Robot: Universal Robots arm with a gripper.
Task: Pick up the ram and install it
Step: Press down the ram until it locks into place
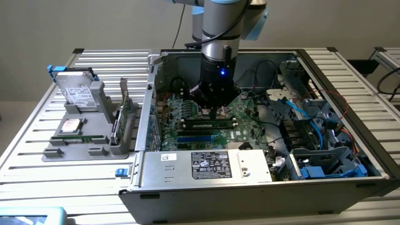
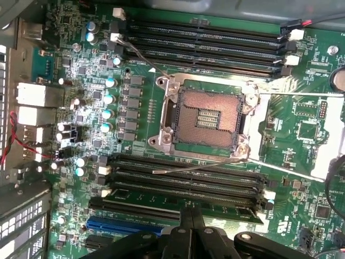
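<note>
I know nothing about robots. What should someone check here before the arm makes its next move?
1. Ram lined up with a memory slot: ok. The ram lies along a black slot on the motherboard.
2. Pincer over the ram: ok. The pincer stands directly above it.
3. Ram pressed fully home: cannot tell.
4. Cables out of the way: ok. The blue cables lie toward the exterior view's right, apart from the pincer.
5. Processor socket untouched: ok. The socket sits open beside the slots.
</note>
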